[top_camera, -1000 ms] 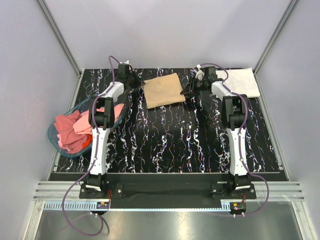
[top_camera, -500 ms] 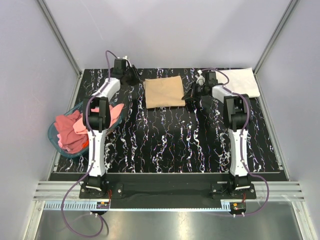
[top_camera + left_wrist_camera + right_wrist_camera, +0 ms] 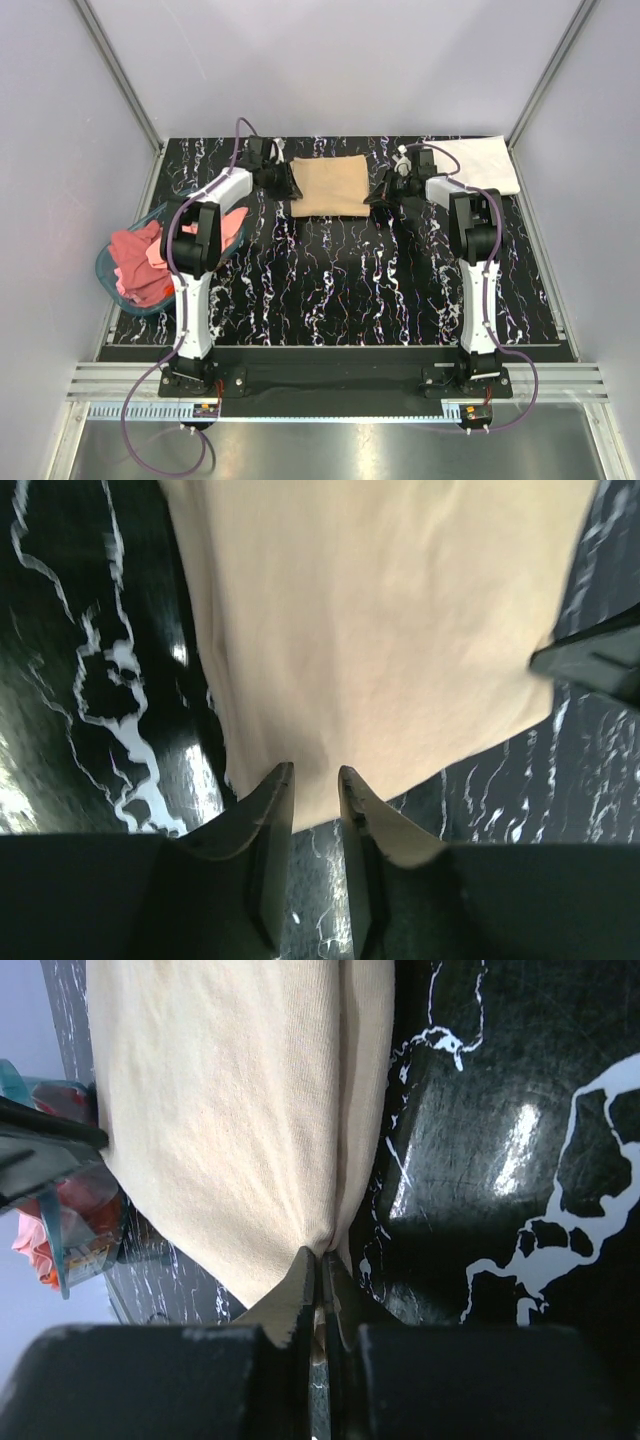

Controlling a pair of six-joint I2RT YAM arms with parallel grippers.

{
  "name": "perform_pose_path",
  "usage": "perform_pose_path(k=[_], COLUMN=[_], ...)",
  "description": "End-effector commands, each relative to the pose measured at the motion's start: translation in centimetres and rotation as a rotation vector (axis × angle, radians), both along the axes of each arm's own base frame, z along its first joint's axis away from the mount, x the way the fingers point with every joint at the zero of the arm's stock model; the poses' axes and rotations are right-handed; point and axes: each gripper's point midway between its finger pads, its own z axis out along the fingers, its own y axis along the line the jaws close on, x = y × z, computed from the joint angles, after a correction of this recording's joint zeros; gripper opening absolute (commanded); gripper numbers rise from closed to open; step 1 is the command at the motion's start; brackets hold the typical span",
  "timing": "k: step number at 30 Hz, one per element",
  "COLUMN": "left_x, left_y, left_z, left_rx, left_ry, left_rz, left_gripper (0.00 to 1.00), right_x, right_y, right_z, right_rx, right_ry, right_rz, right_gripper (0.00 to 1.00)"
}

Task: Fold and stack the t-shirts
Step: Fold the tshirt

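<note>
Left end effector [image 3: 315, 772] is newly opened, right end effector [image 3: 320, 1256] newly clamped on tan t-shirt [image 3: 330, 186]; a pull toward the front of the table is expected.

A robotics lab cell: plain grey wall panels [image 3: 330, 60], aluminium framing [image 3: 120, 80], black marbled table [image 3: 330, 290].

Wore white shells over black joints on the left arm [image 3: 195, 290] and the right arm [image 3: 478, 290]. Trailed purple cables [image 3: 536, 383] from the wrists down to black base blocks [image 3: 190, 375]. Ended in a dark left pincer [image 3: 315, 780] and right pincer [image 3: 318, 1260], with tapered fingers [image 3: 270, 810] worn pale along the edges.
</note>
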Motion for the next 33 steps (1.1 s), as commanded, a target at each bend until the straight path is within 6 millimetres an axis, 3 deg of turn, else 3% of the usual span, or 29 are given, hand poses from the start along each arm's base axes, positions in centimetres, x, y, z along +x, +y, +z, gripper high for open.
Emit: perform_pose_path(k=[1,7,13,16,17,18,19,21,22,26,27,28,33], left_x=[-0.4,-2.3,-5.3,-7.4,-7.9,-8.5,-10.2,-11.4,-12.8,-13.7,-13.7,-13.4,-11.7], left_y=[0.3,-0.4,-1.8,-2.1,-2.2,-2.2,-2.5,-2.4,-2.2,-0.6,-0.3,-0.3,-2.4], left_z=[-0.4,-3.8,-3.9,-3.6,-2.8,-2.8,-3.5,-2.6,-3.4,-1.7,-1.3,-0.4,3.6], left_rx=[0.03,0.081,0.098,0.119,0.125,0.136,0.154,0.173,0.191,0.238,0.25,0.26,0.185], left_ry=[-0.004,0.08,0.109,0.115,0.1,0.1,0.122,0.105,0.131,0.102,0.094,0.081,0.017], left_rz=[-0.014,-0.011,-0.037,-0.045,-0.049,-0.051,-0.066,-0.063,-0.062,-0.013,-0.006,-0.011,-0.059], left_gripper=[0.27,0.21,0.21,0.21,0.21,0.21,0.21,0.21,0.21,0.22,0.24,0.25,0.27], right_x=[-0.4,-1.7,-4.1,-6.1,-6.6,-8.1,-8.9,-11.0,-11.8,-14.3,-14.7,-14.9,-16.2], right_y=[0.0,-0.4,-1.0,-1.3,-1.3,-1.6,-1.5,-1.9,-2.1,-2.9,-3.0,-3.1,-4.9], right_z=[1.4,1.6,0.8,0.7,1.6,0.8,0.8,0.9,0.8,1.5,1.7,1.8,3.8], right_rx=[-0.022,-0.028,-0.044,-0.051,-0.052,-0.062,-0.067,-0.087,-0.096,-0.121,-0.121,-0.127,-0.219], right_ry=[-0.017,0.007,0.067,0.102,0.088,0.117,0.119,0.128,0.135,0.133,0.137,0.147,0.177], right_rz=[-0.018,-0.037,-0.062,-0.068,-0.068,-0.073,-0.069,-0.072,-0.073,-0.091,-0.092,-0.101,-0.168], right_gripper=[0.04,0.04,0.04,0.03,0.03,0.03,0.03,0.04,0.07,0.19,0.25,0.38,0.42])
